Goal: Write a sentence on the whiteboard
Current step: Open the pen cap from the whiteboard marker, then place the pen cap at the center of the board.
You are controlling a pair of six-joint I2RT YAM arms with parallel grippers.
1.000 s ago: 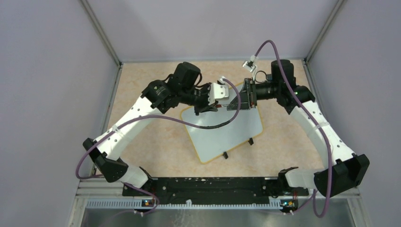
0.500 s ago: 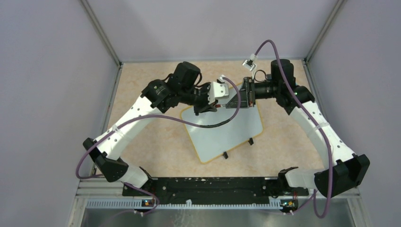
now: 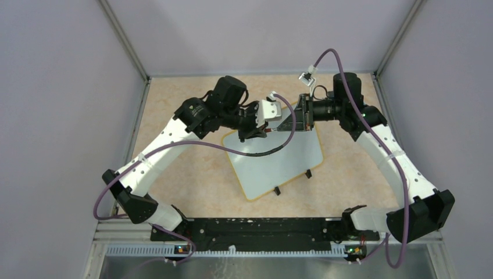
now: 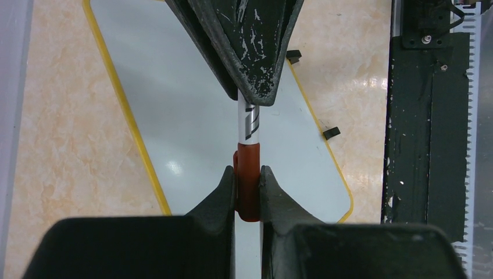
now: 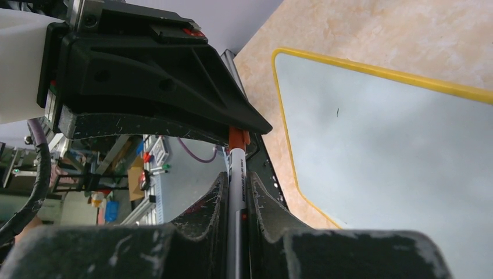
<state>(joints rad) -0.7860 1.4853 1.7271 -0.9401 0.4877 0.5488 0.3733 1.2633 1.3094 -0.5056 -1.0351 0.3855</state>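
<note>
Whiteboard [image 3: 279, 163] lies mid-desk [image 3: 186, 174], blank, no sentence yet. Above its far edge, left fingers [image 4: 224, 192] are clenched on the red marker cap [image 4: 248, 157], and right fingers [image 5: 212, 200] on the white marker barrel [image 5: 235, 174]. Step in hand looks like uncapping. Next move calls for a straight pull apart, both grips firm.

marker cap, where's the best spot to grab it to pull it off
Pinch the red cap across its round sides, coming side-on across its long axis, as the left end effector does. The short cap lines up with the white barrel, which the right end effector clamps from the opposite end, so a straight pull probably frees it.
</note>
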